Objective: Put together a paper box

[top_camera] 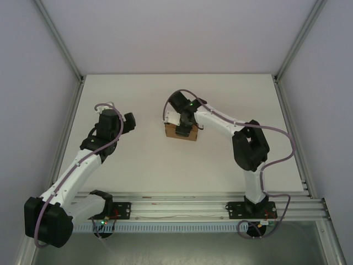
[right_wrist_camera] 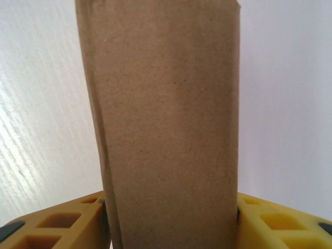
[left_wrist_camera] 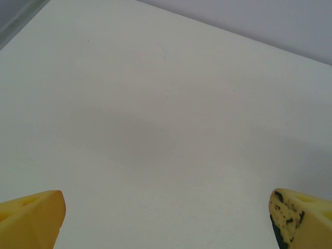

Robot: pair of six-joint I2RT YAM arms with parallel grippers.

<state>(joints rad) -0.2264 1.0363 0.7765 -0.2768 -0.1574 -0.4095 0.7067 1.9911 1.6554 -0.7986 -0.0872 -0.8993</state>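
White desk (top_camera: 138, 165) is carrying the small brown cardboard paper box (right_wrist_camera: 166, 104) near its middle. Noting: the right pincer (right_wrist_camera: 171, 223) is pinching its side walls; the left pincer (left_wrist_camera: 166, 223) is hovering spread, well apart. Advising a gentle squeeze, avoiding crushed walls.

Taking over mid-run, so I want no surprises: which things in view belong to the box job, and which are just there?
Part of the job:
- paper box, brown cardboard, clamped between the fingers of the right gripper
- left gripper, open above the table, holding nothing

Just there:
- table, white
- rail carrying both arm bases at the near edge
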